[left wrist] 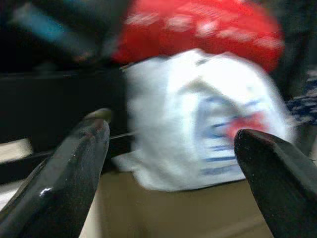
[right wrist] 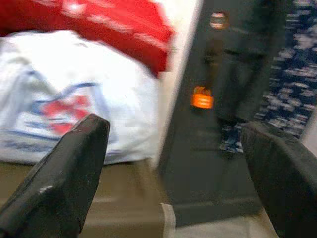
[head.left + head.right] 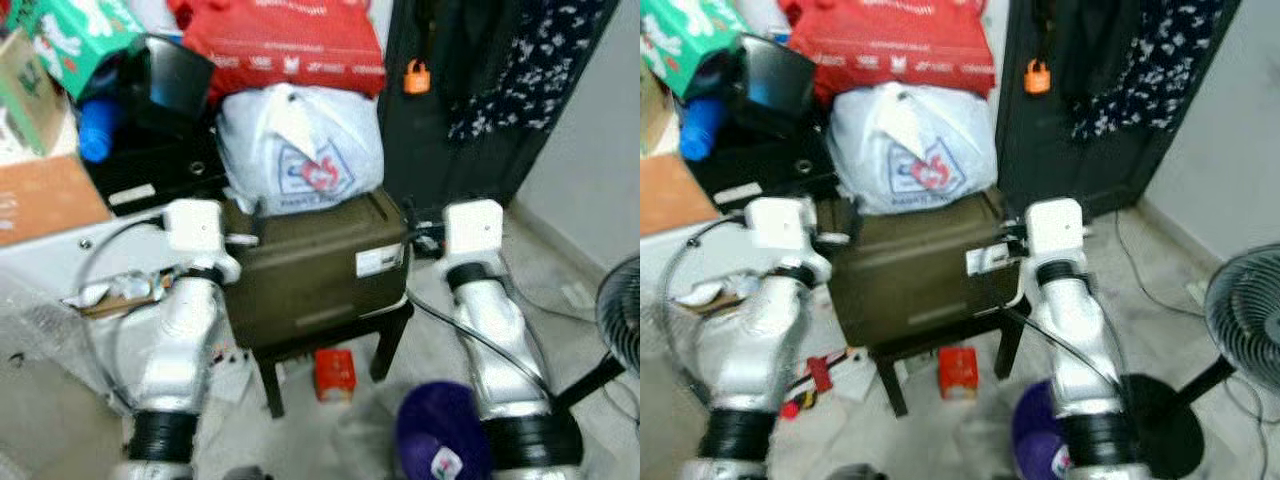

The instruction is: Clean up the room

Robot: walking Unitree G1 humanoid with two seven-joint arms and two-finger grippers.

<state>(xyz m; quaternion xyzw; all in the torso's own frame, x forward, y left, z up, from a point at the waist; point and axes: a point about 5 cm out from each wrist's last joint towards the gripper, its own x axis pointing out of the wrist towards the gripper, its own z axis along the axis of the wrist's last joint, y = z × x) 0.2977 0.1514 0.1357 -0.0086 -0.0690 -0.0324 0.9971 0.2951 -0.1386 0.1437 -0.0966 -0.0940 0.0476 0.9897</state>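
Judging by its slumped folds, the white plastic bag [image 3: 300,150], sitting in the upper centre of the head view on the olive-brown hard case [image 3: 315,265], will handle soft, light and slippery; you should take it by a bunched fold of its crinkled film or the paper tag near its top, not the rounded belly. Your left gripper [image 1: 171,168] and right gripper [image 2: 173,168] flank the case with the 2 black fingers of each spread wide, holding nothing. That boxy case rests on a dark stool [image 3: 385,345]. Behind sits a glossy red bag [image 3: 285,40]. A purple cap [image 3: 440,430] lies bottom right.
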